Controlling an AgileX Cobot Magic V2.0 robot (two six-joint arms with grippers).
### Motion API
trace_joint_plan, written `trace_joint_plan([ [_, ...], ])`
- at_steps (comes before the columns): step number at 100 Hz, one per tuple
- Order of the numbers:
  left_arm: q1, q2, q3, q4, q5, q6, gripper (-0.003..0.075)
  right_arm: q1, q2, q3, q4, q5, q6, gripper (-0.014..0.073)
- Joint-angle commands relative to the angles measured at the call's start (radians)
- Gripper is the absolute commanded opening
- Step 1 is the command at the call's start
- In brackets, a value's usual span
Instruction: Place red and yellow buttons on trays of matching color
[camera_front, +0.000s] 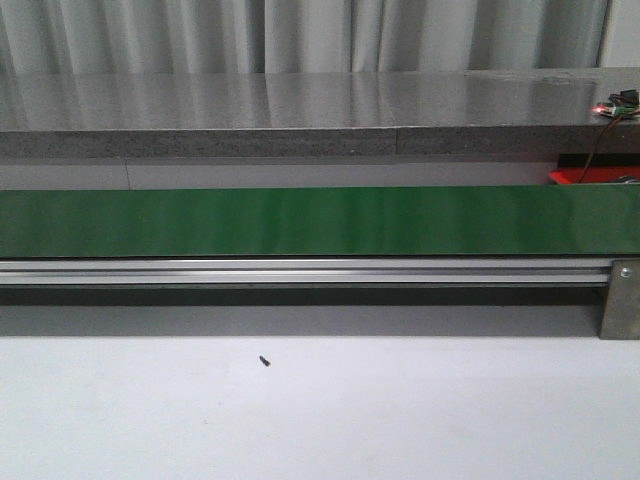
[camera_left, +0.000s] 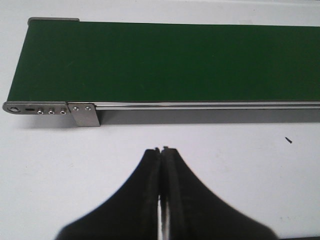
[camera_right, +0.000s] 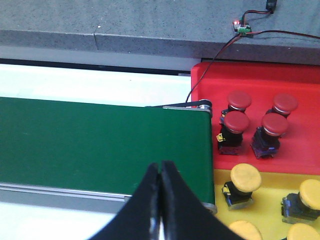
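In the right wrist view, several red buttons (camera_right: 236, 122) stand on the red tray (camera_right: 300, 80) and several yellow buttons (camera_right: 246, 178) on the yellow tray (camera_right: 270, 197), both just past the end of the green belt (camera_right: 100, 145). My right gripper (camera_right: 160, 164) is shut and empty, hovering over the belt's near edge beside the trays. My left gripper (camera_left: 161, 149) is shut and empty over the white table, short of the belt's other end (camera_left: 150, 60). In the front view only a corner of the red tray (camera_front: 590, 176) shows; neither gripper appears there.
The green conveyor belt (camera_front: 320, 222) runs across the table with an aluminium side rail (camera_front: 300, 270) and end bracket (camera_left: 82, 115). A grey stone ledge (camera_front: 300, 115) lies behind it, with a small lit circuit board and wires (camera_right: 243, 27). A tiny dark speck (camera_front: 264, 361) marks the white table.
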Motion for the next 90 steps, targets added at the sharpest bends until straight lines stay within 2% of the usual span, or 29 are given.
trace_joint_plan([
  [1, -0.008, -0.002, -0.026, -0.019, -0.060, 0.000, -0.0020, 0.002, -0.050, 0.012, 0.019, -0.095, -0.002, -0.0059],
  [17, -0.008, -0.002, -0.026, -0.019, -0.060, 0.000, -0.0020, 0.002, -0.115, 0.092, 0.053, -0.157, -0.002, -0.0059],
  [27, -0.008, -0.002, -0.026, -0.019, -0.060, 0.000, -0.0020, 0.001, -0.168, 0.131, 0.027, -0.166, -0.002, -0.0059],
  [35, -0.008, -0.002, -0.026, -0.019, -0.060, 0.000, -0.0020, 0.001, -0.211, 0.161, -0.058, -0.174, 0.035, -0.0059],
  [52, -0.008, -0.002, -0.026, -0.019, -0.060, 0.000, -0.0020, 0.009, -0.327, 0.252, -0.342, -0.208, 0.345, -0.0060],
  [63, -0.008, -0.002, -0.026, -0.019, -0.060, 0.000, -0.0020, 0.037, -0.405, 0.330, -0.473, -0.320, 0.454, -0.0060],
  [73, -0.008, -0.002, -0.026, -0.019, -0.060, 0.000, -0.0020, 0.048, -0.455, 0.400, -0.509, -0.412, 0.481, -0.0060],
  [90, -0.008, -0.002, -0.026, -0.019, -0.060, 0.000, -0.0020, 0.047, -0.523, 0.474, -0.509, -0.397, 0.481, -0.0060],
])
